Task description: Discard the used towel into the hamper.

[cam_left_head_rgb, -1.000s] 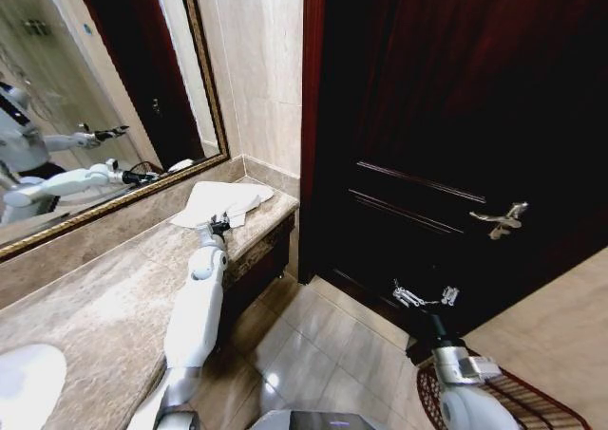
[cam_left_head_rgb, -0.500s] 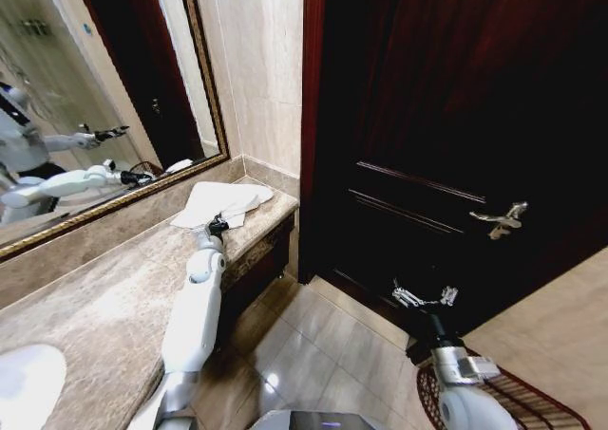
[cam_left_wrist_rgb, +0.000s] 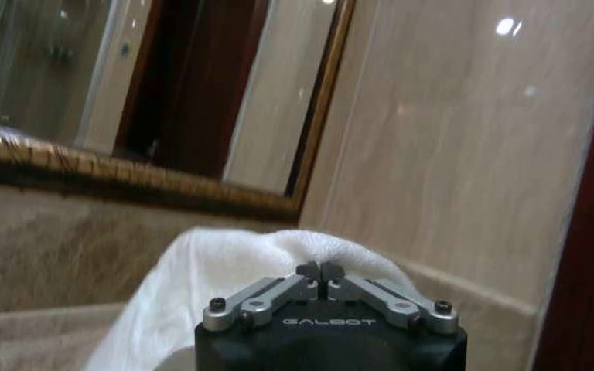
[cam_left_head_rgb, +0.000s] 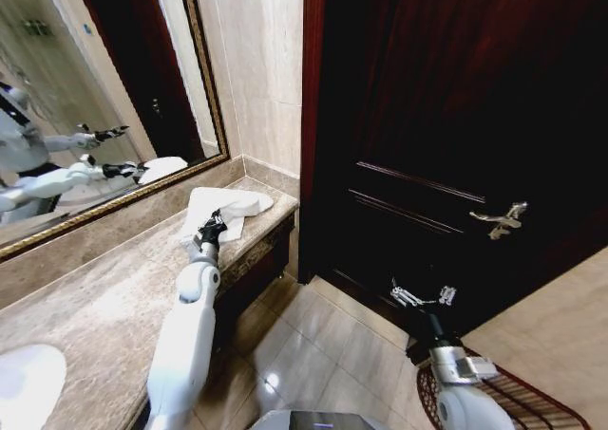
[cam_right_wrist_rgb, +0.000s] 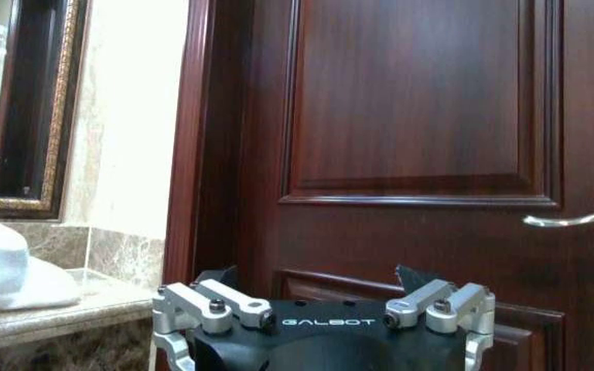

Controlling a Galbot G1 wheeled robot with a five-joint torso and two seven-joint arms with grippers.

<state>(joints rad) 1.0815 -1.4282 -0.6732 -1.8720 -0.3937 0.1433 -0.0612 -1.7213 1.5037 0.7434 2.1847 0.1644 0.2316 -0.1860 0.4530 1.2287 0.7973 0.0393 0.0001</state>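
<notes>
While left gripper [cam_left_wrist_rgb: 320, 270] pinches soft white towel [cam_left_head_rgb: 231, 205], right gripper [cam_right_wrist_rgb: 318, 278] gapes.

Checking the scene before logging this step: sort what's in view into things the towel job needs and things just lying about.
Job:
- white towel on the countertop, pinched in the shut left gripper
- hamper, on the floor beside the right arm

Just there:
- right gripper, open, before the door
- mirror
- door handle
- sink

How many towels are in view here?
1. The towel lies bunched at the counter's far end by the mirror, which reflects it; the left end effector is shut on it. No others visible.
</notes>
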